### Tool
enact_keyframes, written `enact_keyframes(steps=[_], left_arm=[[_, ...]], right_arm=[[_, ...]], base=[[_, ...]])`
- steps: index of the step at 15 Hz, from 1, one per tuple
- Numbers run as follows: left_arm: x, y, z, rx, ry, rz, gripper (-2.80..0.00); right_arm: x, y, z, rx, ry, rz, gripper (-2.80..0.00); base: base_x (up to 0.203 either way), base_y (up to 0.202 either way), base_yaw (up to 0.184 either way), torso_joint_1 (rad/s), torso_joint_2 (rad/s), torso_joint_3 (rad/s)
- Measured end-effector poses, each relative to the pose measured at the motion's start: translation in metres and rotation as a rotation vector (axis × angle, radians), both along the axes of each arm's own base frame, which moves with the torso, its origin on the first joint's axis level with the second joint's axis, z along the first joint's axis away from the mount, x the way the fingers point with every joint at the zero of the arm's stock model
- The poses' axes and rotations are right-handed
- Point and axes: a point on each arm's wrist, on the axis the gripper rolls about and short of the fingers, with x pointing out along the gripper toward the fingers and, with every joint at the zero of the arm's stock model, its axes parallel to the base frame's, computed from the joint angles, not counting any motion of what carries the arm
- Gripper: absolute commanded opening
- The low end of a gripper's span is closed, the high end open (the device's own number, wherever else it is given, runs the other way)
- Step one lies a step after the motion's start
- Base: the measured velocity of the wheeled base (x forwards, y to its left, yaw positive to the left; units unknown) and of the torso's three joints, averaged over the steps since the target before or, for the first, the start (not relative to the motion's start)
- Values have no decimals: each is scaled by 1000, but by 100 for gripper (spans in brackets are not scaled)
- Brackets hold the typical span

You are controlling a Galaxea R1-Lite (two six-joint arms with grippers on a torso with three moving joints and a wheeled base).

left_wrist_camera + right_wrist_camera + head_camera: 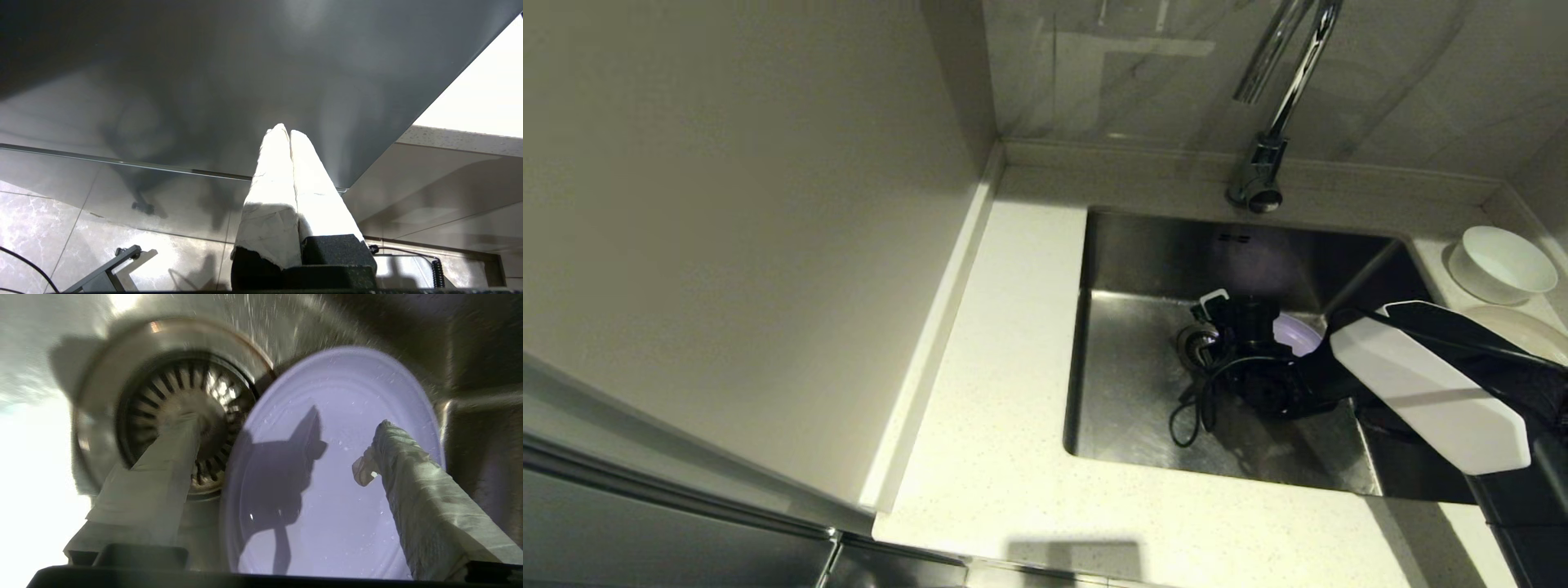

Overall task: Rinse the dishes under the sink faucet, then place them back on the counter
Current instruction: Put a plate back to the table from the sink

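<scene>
The lavender-purple plate (1297, 333) (339, 465) lies in the sink (1135, 392), its edge against the round drain strainer (1196, 341) (179, 404), with droplets on its face. My right gripper (1245, 335) (286, 424) hangs open low over the plate's edge, one finger (163, 469) over the strainer and the other finger (412, 477) over the plate. Nothing is held. The white bowl (1501, 265) and the beige plate (1527, 331) rest on the counter (996, 425) at the right. My left gripper (286, 130) is shut and empty, parked below the counter's edge.
The chrome faucet (1278, 106) stands behind the sink, its spout above the basin's far side. Two overflow slots (1233, 238) mark the back wall. A loose black cable (1188, 416) hangs from the right wrist over the sink floor. A tall pale wall (727, 204) borders the counter's left side.
</scene>
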Motion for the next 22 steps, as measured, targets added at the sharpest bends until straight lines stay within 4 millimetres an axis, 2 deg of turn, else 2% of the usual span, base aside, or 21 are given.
enact_keyframes(steps=[2,3,10,14,17,22], left_arm=[[0,0,0,0,0,0,-280],[0,0,0,1,0,0,-280],[0,0,0,0,0,0,-280],[0,0,0,0,0,0,-280],[0,0,0,0,0,0,-280],[0,0,0,1,0,0,-280]], right_arm=[[4,-6,-4,-2,8,-15,0],[5,-9,-6,-3,11,-20,-280],[5,-16,-12,-6,28,-31,-280],[-3,-18,-1,6,26,-33,-280],[-27,-14,7,50,54,-40,-280],[-76,14,50,134,19,19,-280]], base=[[0,0,0,0,0,0],[0,0,0,0,0,0],[0,0,0,0,0,0],[0,0,0,0,0,0],[0,0,0,0,0,0],[0,0,0,0,0,0]])
